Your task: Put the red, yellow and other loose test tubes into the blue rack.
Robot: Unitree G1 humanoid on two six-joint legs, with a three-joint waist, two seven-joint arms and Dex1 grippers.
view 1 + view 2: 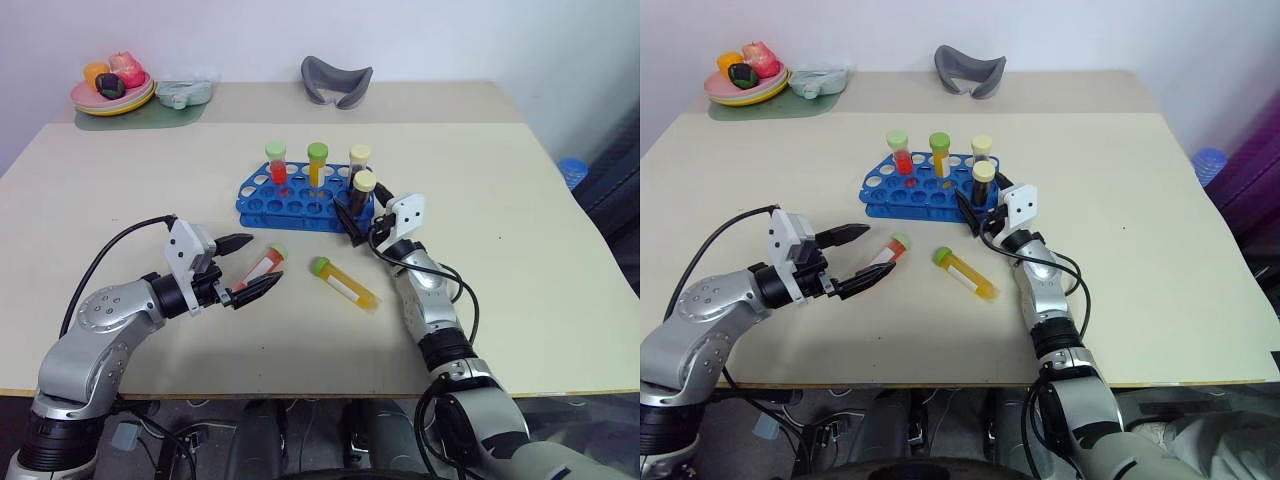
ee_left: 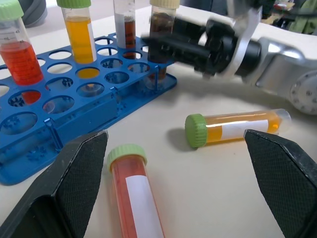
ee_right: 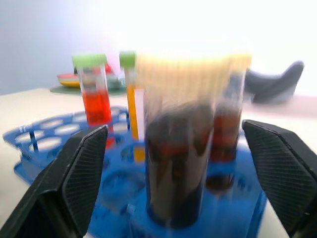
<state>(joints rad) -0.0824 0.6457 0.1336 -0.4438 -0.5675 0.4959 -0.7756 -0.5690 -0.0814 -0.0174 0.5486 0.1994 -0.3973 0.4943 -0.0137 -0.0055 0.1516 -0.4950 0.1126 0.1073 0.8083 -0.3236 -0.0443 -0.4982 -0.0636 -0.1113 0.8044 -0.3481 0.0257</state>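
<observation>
The blue rack (image 1: 290, 205) stands mid-table with a red tube (image 1: 277, 165), a yellow tube (image 1: 317, 165) and a dark tube (image 1: 359, 165) upright in it. Another dark, cream-capped tube (image 3: 176, 163) stands in the rack's near right corner. My right gripper (image 1: 354, 218) is open, one finger on each side of that tube, clear of it. Two green-capped tubes lie loose in front of the rack: a red one (image 1: 262, 266) and a yellow one (image 1: 345, 283). My left gripper (image 1: 265, 260) is open, its fingers held above the loose red tube.
A plate of toy fruit (image 1: 112, 95) and a clear container (image 1: 185, 93) sit on a green mat at the far left corner. A grey curved object (image 1: 336, 82) lies at the back. Most of the rack's holes are free.
</observation>
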